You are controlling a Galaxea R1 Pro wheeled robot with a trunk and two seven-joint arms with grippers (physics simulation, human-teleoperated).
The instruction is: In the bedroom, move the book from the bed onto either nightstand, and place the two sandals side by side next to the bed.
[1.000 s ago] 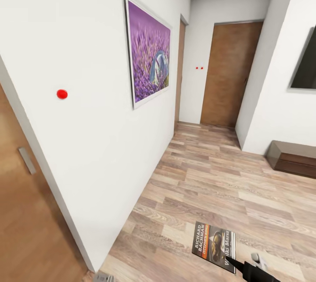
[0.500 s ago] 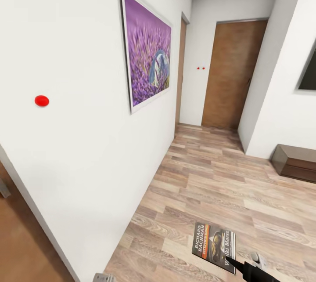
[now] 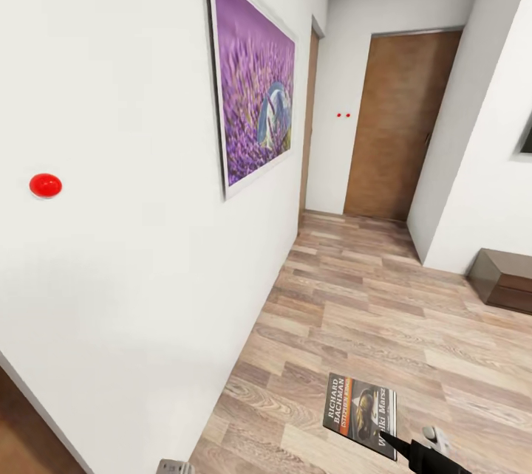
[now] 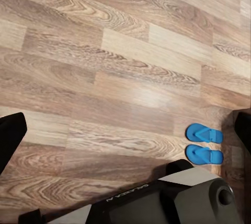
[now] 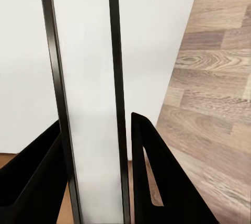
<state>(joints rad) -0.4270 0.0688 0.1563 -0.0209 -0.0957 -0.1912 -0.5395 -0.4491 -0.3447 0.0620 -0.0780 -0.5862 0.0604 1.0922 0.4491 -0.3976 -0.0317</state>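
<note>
Right gripper (image 5: 99,171): both black fingers (image 5: 162,182) closed onto the paperback book (image 5: 89,103), seen edge-on between them in the right wrist view, white page block between two dark cover edges. In the head view the book (image 3: 360,415) is held flat, cover up, "RICHARD BACHMAN" legible, projecting forward from the fingertips over the wood plank floor (image 3: 384,311). Grip sits at the book's near corner only, so most of it overhangs the fingers

Left gripper (image 4: 125,130): fingers spread wide, one black tip at each side of the left wrist view, nothing between them. Beyond them, on the floor, the two blue flip-flop sandals (image 4: 205,144) lie side by side, touching or nearly so

Step in hand, as judged: carrying the book to a nightstand. Neither bed nor nightstand is visible here, so the robot looks to be in transit. To do it well: keep the grip firm and the book level, since a corner hold on a thin paperback could let it sag or pivot during turns of the base; turn slowly

Room for moving: white wall (image 3: 148,238) with the purple painting (image 3: 255,83) close on the fingers' left; book edge near but apart from it. Open floor ahead up to a tan wooden door (image 3: 391,127). Low dark wooden cabinet (image 3: 506,278) far to the right, against the wall; identity uncertain
</note>
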